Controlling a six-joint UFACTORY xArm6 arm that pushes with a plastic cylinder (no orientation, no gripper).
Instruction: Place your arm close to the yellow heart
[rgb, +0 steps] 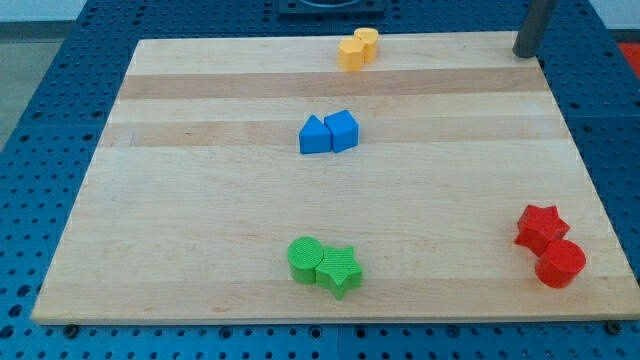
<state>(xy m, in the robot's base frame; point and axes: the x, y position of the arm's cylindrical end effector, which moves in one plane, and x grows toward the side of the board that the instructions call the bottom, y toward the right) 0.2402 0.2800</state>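
Two yellow blocks touch each other at the view's top centre. The right one (367, 41) looks rounded like a heart, and the left one (351, 54) looks angular; I cannot be sure of either shape. My dark rod comes down at the view's top right. My tip (524, 53) rests at the board's top right corner, far to the right of the yellow blocks and touching no block.
A blue triangle (313, 137) and a blue cube (342, 130) sit together at the centre. A green circle (305, 259) and a green star (340, 270) lie at the bottom centre. A red star (541, 227) and a red circle (560, 265) lie at the bottom right.
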